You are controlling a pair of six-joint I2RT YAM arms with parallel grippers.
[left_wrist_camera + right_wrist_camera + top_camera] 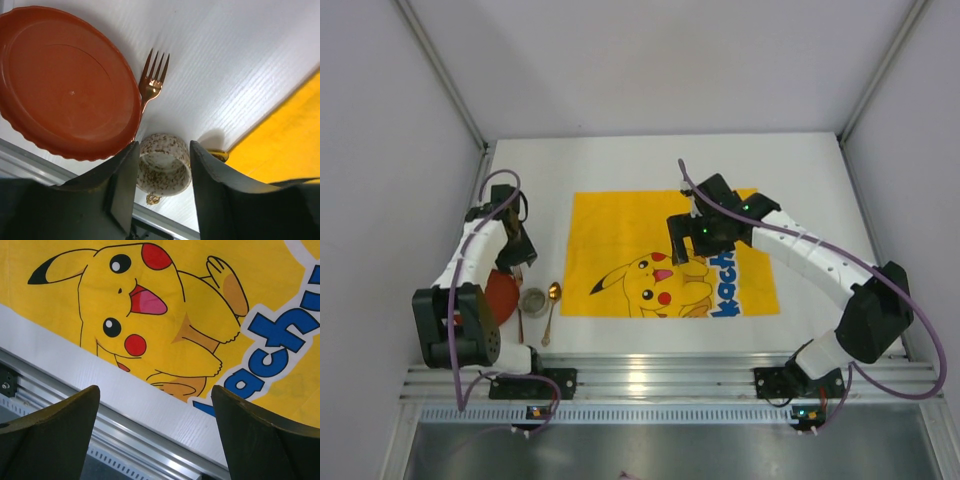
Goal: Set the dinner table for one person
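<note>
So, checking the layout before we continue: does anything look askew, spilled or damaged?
Nothing spilled or damaged. The yellow mat lies flat and straight on the dinner table but bare; the red plate, fork, speckled cup and spoon sit crowded beside it, near the left arm.

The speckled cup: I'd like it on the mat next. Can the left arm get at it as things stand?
Probably yes. The left gripper hangs above the cup, which sits framed by its open jaws. The red plate, fork and spoon lie close, but nothing covers it.
</note>
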